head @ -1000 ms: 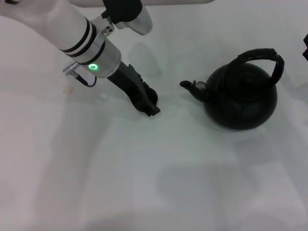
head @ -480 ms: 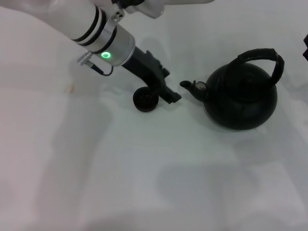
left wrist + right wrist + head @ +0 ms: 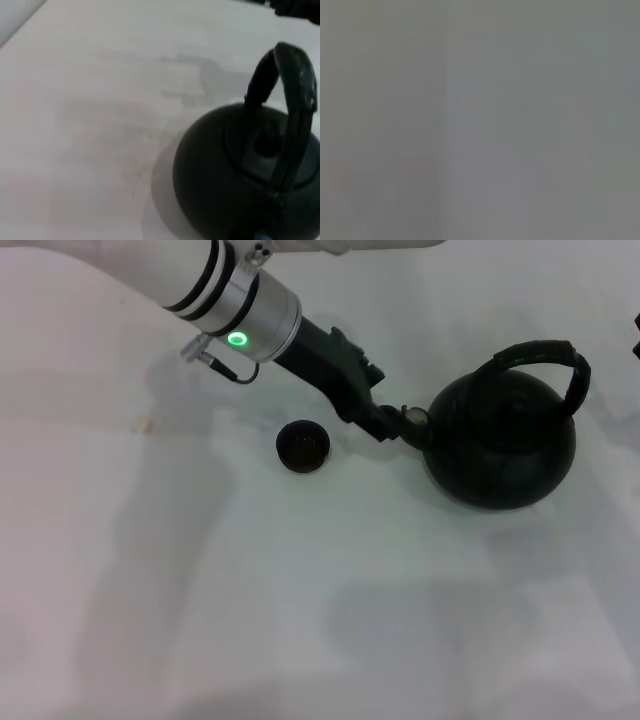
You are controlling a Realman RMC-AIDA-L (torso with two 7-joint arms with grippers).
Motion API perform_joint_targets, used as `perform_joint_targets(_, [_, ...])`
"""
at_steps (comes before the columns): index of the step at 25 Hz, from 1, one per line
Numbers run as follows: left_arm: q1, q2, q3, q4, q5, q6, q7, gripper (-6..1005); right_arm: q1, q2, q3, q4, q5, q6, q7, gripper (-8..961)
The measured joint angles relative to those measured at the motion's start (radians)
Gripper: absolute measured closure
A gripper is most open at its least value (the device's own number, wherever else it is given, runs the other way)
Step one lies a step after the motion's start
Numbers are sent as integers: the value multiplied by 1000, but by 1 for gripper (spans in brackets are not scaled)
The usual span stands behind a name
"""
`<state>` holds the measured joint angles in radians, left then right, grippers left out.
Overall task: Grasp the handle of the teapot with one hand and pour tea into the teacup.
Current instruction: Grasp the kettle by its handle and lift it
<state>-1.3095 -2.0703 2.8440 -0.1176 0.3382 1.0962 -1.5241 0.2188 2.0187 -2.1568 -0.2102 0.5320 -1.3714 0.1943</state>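
The round matte-black teapot (image 3: 500, 445) stands at the right of the white table, its spout (image 3: 405, 425) pointing left. Its black arched handle (image 3: 545, 352) rises over the top. The left wrist view shows the teapot (image 3: 240, 170) and the handle (image 3: 292, 95) close up. The tiny black teacup (image 3: 302, 446) sits alone, left of the spout. My left gripper (image 3: 375, 422) reaches from the upper left, its tip right by the spout and past the cup. A dark bit of my right gripper (image 3: 636, 335) shows at the right edge, close to the teapot.
The white table (image 3: 300, 620) stretches bare toward the front. A small brownish mark (image 3: 143, 425) lies at the left. The right wrist view shows only plain grey. A dark shape (image 3: 295, 6) sits behind the teapot in the left wrist view.
My left gripper has moved right, from over the teacup to the teapot's spout. The teacup now stands uncovered on the table. The teapot has not moved.
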Motion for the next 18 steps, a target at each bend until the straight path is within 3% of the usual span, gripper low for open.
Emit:
perform_joint_targets(12, [8, 1, 0, -36, -163, 54, 104, 182, 1, -1, 13, 0, 3, 0, -2, 81])
perform_joint_targets(18, [70, 0, 0, -69, -327, 118, 220, 182, 1, -2, 14, 0, 3, 0, -3, 81])
